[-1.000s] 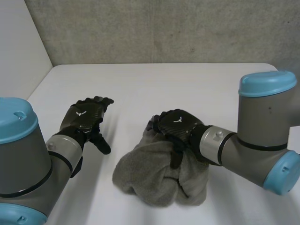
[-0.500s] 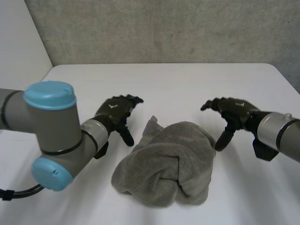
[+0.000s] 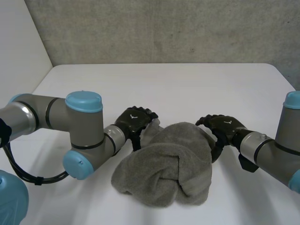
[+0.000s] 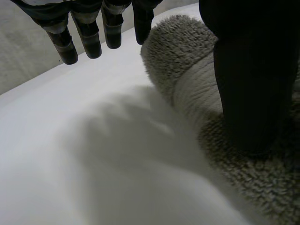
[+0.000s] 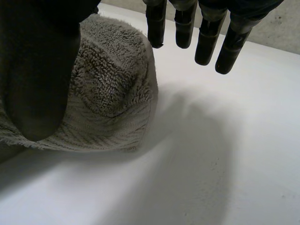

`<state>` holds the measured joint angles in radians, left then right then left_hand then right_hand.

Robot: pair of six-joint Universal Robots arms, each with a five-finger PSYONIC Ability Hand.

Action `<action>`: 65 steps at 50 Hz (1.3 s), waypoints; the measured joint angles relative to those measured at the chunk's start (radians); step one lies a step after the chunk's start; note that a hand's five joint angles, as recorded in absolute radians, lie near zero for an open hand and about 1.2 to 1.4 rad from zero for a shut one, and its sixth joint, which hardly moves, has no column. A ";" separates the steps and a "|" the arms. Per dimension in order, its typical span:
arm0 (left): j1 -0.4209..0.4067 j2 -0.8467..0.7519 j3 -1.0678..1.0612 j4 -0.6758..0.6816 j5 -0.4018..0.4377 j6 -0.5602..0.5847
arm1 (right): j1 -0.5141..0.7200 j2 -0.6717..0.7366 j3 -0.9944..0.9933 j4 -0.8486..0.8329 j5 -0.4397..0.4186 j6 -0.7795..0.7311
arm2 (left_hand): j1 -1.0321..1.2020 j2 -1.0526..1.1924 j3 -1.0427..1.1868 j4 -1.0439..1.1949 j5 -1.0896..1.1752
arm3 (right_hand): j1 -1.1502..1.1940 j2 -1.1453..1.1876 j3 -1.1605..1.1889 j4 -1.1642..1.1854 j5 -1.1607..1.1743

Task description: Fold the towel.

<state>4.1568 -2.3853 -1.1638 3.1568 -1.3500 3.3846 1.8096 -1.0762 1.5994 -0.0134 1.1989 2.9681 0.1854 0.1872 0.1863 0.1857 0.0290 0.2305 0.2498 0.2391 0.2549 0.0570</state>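
Observation:
A grey terry towel lies crumpled in a heap on the white table. My left hand is at the towel's far left corner, fingers straight. In the left wrist view its thumb rests on the towel, while the fingers hang apart over bare table. My right hand is at the heap's far right edge. In the right wrist view its thumb lies against the towel and the fingers stand spread above the table. Both hands are open.
A grey wall rises behind the table's far edge. The left arm's elbow reaches across the table's left part, and the right arm comes in low from the right.
The right hand left the towel's top, swung out right, then came back to its right edge. The left arm swung in and brought its hand to the towel's left corner.

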 measured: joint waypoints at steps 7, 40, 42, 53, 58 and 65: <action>-0.017 -0.002 0.002 0.000 0.052 -0.004 | 0.017 0.012 -0.015 0.005 0.031 -0.005 | 0.044 0.039 0.040 0.040 0.018 | 0.053 0.019 0.036 0.024 0.058; -0.018 0.092 0.343 0.234 -0.331 0.138 | 0.143 -0.042 -0.422 -0.331 0.181 -0.178 | 0.992 1.020 1.025 1.030 0.975 | 1.081 1.058 1.080 1.086 1.087; -0.012 0.143 0.354 0.258 -0.368 0.131 | 0.159 -0.079 -0.420 -0.432 0.197 -0.185 | 0.994 1.021 1.026 1.030 0.978 | 1.081 1.058 1.080 1.086 1.087; 0.009 0.326 0.058 0.277 -0.378 0.058 | 0.226 -0.073 -0.373 -0.366 0.204 -0.294 | 0.996 1.022 1.028 1.031 0.979 | 1.081 1.058 1.080 1.086 1.087; 0.022 0.341 -0.125 0.277 -0.374 0.056 | 0.231 -0.002 -0.346 -0.213 0.198 -0.397 | 0.996 1.022 1.028 1.031 0.979 | 1.081 1.058 1.080 1.086 1.087; 0.050 0.327 -0.386 0.302 -0.375 0.060 | 0.217 0.098 -0.240 -0.071 0.197 -0.541 | 0.996 1.023 1.028 1.032 0.979 | 1.081 1.058 1.080 1.086 1.087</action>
<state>4.2071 -2.0585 -1.5494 3.4584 -1.7252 3.4451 2.0267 -0.9781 1.3596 -0.0844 1.3959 2.4273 1.1818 1.2100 1.2147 1.2176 1.0084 1.3114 1.3078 1.3188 1.3407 1.1443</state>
